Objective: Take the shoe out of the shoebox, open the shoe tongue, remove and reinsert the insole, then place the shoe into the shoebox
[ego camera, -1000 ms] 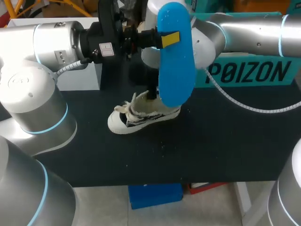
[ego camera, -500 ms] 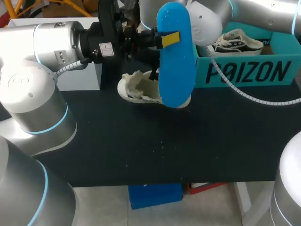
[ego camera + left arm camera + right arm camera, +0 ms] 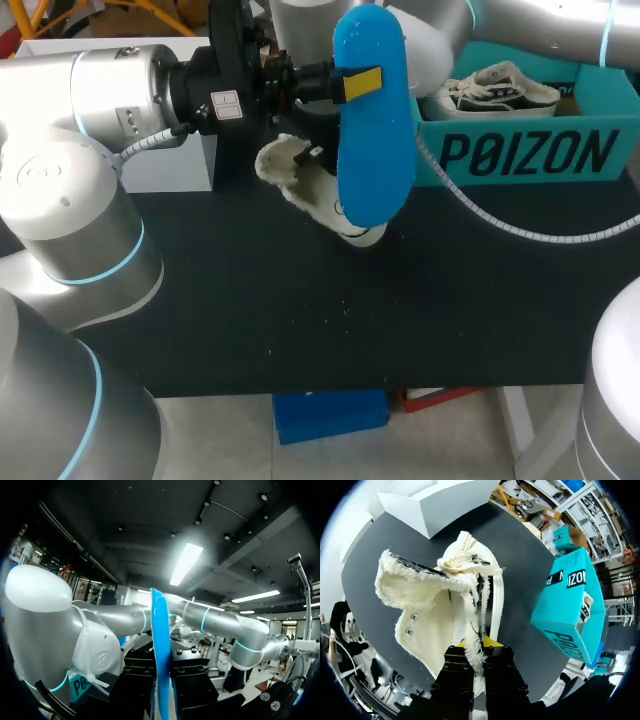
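Shoebox (image 3: 520, 150), teal, holds a black-and-white shoe (image 3: 500, 88).

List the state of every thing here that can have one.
insole: out of the shoe, held upright.
shoe: tilted, tongue pulled open, held at its side wall.
shoebox: open, second shoe inside.
left gripper: shut on the insole.
right gripper: shut on the shoe.

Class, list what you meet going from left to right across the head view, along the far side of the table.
Silver left arm → frayed cream canvas shoe → blue oval insole → teal cardboard shoebox.
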Tool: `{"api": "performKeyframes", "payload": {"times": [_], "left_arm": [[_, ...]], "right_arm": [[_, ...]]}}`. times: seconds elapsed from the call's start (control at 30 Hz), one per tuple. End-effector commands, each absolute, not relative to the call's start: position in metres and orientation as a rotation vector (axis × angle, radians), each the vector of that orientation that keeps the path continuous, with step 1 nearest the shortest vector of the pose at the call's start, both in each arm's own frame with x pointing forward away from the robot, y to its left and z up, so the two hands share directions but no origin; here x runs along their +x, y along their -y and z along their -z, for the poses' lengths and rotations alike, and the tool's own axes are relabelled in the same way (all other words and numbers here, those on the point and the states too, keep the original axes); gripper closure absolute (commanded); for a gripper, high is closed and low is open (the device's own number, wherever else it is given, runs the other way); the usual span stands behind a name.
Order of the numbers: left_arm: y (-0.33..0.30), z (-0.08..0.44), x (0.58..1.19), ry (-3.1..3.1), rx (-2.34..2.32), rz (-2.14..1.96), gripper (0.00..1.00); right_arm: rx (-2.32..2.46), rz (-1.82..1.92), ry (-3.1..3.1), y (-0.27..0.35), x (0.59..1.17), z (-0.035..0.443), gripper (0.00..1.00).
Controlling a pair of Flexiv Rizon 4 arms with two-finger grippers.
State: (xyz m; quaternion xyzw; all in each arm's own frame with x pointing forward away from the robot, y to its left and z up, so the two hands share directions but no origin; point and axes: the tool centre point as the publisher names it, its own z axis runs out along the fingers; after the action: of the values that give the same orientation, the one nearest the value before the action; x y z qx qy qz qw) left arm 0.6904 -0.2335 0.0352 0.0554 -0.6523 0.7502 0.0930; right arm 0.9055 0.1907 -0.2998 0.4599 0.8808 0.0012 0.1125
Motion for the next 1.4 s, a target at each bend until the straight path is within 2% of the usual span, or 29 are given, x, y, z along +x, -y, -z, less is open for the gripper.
{"api": "performKeyframes", "payload": {"times": [0.03,0.43,0.77,1.23,1.27,1.3,1.33,1.4], "left_arm": [[0.235,-0.035,0.69,1.937,0.167,-2.23,1.0],[0.235,-0.035,0.69,1.937,0.167,-2.23,1.0],[0.235,-0.035,0.69,1.937,0.167,-2.23,1.0],[0.235,-0.035,0.69,1.937,0.167,-2.23,1.0],[0.235,-0.035,0.69,1.937,0.167,-2.23,1.0],[0.235,-0.035,0.69,1.937,0.167,-2.23,1.0],[0.235,-0.035,0.69,1.937,0.167,-2.23,1.0],[0.235,-0.035,0.69,1.937,0.167,-2.23,1.0]], "right_arm": [[1.985,-0.019,-2.141,-0.195,0.916,0.303,1.0],[2.214,0.004,-1.891,-0.194,0.928,0.329,1.0],[2.227,0.01,-1.909,-0.199,0.921,0.361,1.0],[2.253,-0.021,-1.855,-0.178,0.913,0.385,1.0],[2.262,-0.026,-1.849,-0.176,0.913,0.386,0.92],[2.273,-0.041,-1.845,-0.174,0.913,0.386,0.58],[2.282,-0.051,-1.836,-0.172,0.912,0.385,0.0],[2.313,-0.109,-1.851,-0.17,0.911,0.382,0.0]]}}
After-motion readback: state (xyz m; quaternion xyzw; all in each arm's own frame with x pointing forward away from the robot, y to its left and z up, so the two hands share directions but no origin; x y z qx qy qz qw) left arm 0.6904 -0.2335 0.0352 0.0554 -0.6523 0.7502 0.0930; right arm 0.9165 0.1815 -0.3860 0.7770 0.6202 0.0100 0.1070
